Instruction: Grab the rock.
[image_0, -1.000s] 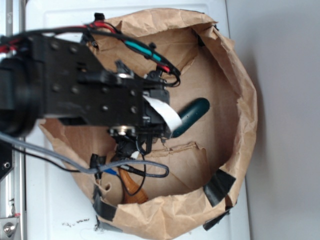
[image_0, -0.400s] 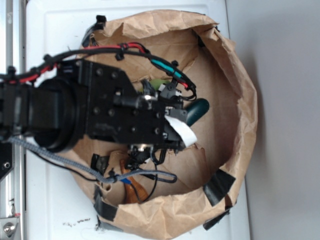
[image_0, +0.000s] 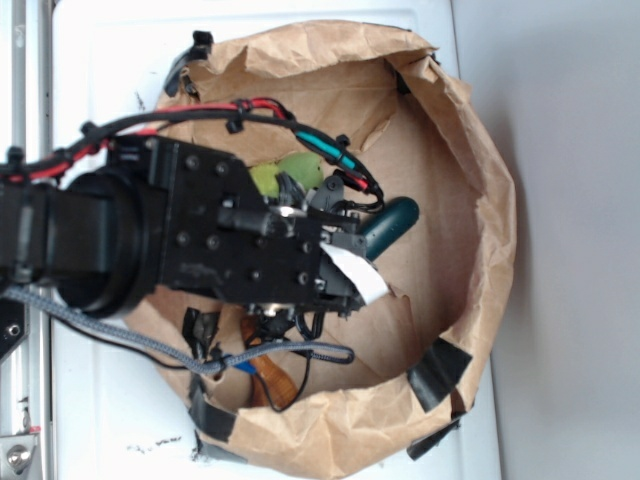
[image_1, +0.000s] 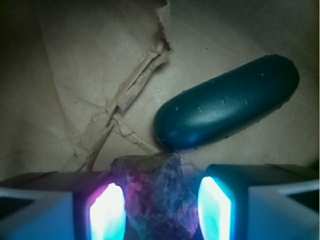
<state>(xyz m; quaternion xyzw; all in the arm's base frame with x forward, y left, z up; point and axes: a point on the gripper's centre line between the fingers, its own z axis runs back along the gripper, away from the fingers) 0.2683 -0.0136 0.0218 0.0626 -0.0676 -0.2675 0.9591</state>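
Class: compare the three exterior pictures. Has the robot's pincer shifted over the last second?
Yes. Against the fixed dark green oblong, the pincer has advanced rightward, now covering that oblong's left end, and the wrist view shows the rock between its fingers.

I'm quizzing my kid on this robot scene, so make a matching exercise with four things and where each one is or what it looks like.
Things:
1. rock
2. dark green oblong
3. green plush toy
4. paper bag

Descriptions:
A. peeking out above the arm
B. crumpled brown wall around everything
C. between the gripper's fingers
D. smooth, lying just beyond the rock

Pairs: 1-C, 2-D, 3-A, 4-B
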